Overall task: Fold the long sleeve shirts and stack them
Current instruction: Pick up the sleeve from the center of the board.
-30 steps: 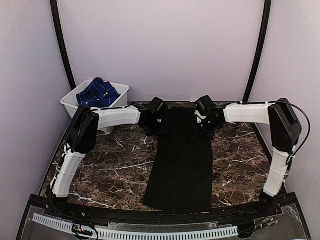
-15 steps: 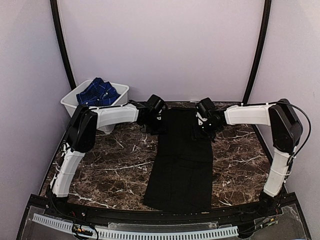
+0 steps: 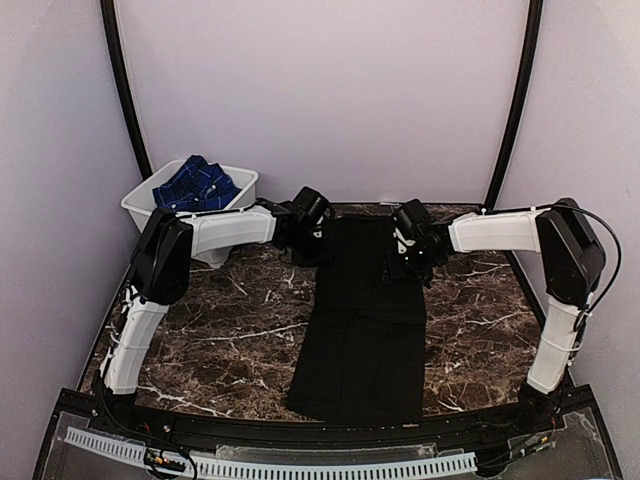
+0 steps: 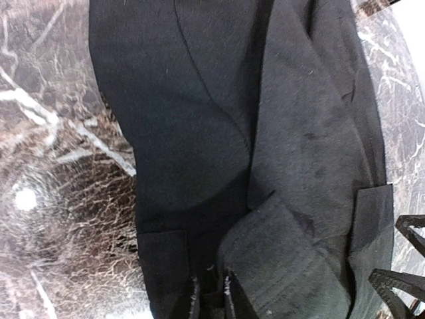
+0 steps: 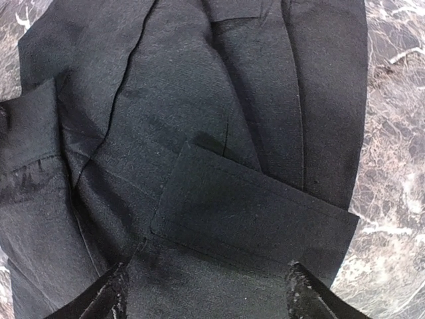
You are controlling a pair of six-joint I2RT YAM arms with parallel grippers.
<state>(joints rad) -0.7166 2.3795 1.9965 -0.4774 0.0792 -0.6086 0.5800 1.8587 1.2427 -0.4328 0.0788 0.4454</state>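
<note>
The black long sleeve shirt (image 3: 360,330) lies folded into a long strip down the middle of the marble table (image 3: 220,330). My left gripper (image 3: 318,240) is at the strip's far left corner. In the left wrist view its fingertips (image 4: 210,299) stand almost together with a fold of the black shirt (image 4: 199,133) pinched between them. My right gripper (image 3: 408,262) is at the far right edge. Its jaws (image 5: 209,292) stand wide open over a flat folded flap of the black shirt (image 5: 219,100). The blue checked shirt (image 3: 195,185) lies crumpled in the white tub (image 3: 138,210).
The white tub stands at the back left corner, on the marble. Black frame poles rise at both back corners. A white cable rail (image 3: 300,465) runs along the near edge, between the arm bases.
My left gripper's jaws have closed on the shirt's far left corner. My right gripper has opened a little wider and shifted slightly over the far right edge.
</note>
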